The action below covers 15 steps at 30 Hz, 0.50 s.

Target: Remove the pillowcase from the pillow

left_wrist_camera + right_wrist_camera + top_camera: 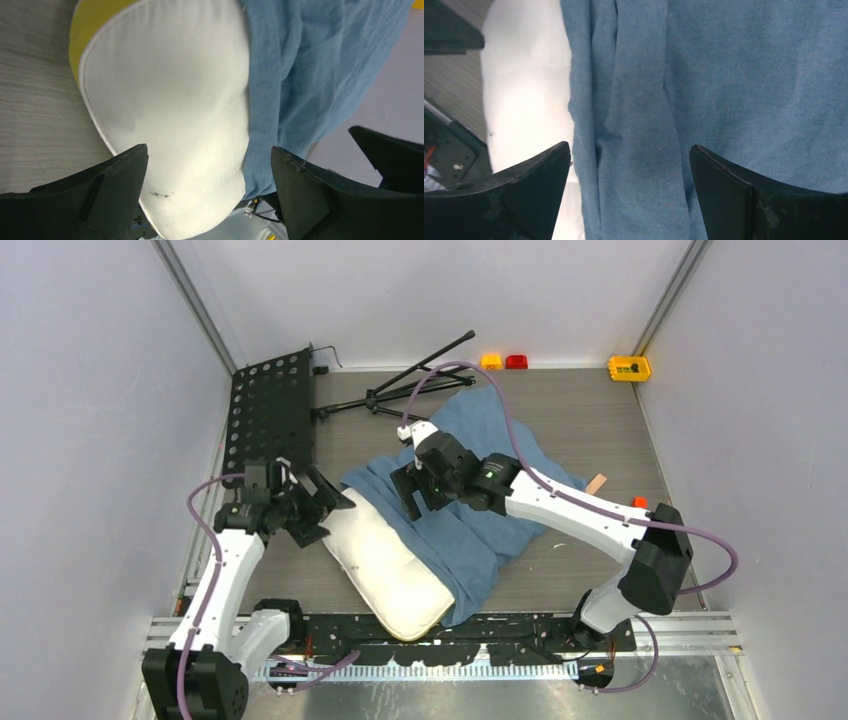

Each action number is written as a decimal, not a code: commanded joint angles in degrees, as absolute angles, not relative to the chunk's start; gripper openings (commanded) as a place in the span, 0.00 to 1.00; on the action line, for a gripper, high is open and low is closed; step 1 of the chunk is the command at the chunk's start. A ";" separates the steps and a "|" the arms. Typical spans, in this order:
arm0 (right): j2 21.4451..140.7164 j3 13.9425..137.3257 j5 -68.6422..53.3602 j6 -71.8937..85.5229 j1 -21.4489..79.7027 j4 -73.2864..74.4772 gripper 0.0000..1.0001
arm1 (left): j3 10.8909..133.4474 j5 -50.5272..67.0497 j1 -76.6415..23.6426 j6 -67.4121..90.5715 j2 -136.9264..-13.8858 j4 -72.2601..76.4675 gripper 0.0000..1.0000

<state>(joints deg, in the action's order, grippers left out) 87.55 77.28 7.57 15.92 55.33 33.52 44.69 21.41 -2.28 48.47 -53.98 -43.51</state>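
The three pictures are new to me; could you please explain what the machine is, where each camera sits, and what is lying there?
Two robot arms, left and right, are bolted at the table's near edge, each ending in a two-finger gripper. The wide picture comes from a fixed camera above and behind them. The close-ups come from wrist cameras, so the black wedges are each gripper's own fingers. On the table lies a cream pillow, one end bare, the rest covered by a blue pillowcase. The left gripper is open beside the bare end; the right gripper is open over the pillowcase. Neither holds anything.
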 commanded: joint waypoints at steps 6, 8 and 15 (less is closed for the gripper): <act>93.32 76.29 8.79 11.87 55.38 29.49 0.91 | 40.06 22.72 -6.01 52.60 -47.16 -47.58 0.96; 94.82 76.09 9.69 12.38 55.43 28.28 0.84 | 38.46 21.72 -7.20 53.83 -46.92 -47.69 0.96; 93.46 70.28 11.36 17.84 53.29 17.97 0.43 | 33.62 16.09 -13.47 58.06 -50.19 -43.78 0.96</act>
<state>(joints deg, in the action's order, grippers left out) 96.01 73.36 10.50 14.55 54.70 27.16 34.37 20.60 -10.66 55.42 -48.56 -45.50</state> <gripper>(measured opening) 0.523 0.956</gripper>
